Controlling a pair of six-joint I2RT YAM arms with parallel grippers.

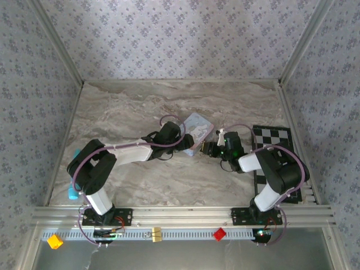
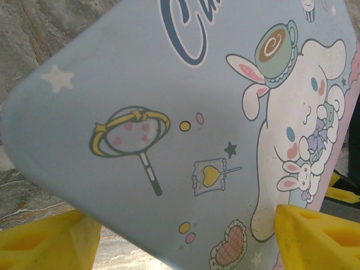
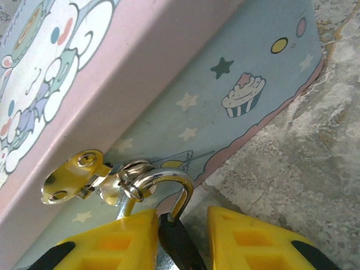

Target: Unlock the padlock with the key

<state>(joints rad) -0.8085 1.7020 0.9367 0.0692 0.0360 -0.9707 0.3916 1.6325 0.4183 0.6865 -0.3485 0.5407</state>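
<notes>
Dark, glossy, perhaps metal padlock (image 3: 178,246)

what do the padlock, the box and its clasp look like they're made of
Padlock: dark body with a shiny silver shackle, likely metal.
Box: smooth, printed pale blue and pink with a faint sheen, probably painted tin.
Clasp: mirror-bright gold, likely plated metal.

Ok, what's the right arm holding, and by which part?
The right end effector straddles the padlock at its dark body, below the shackle hooked through the latch of the tin. Whether it grips yet cannot be told.
</notes>
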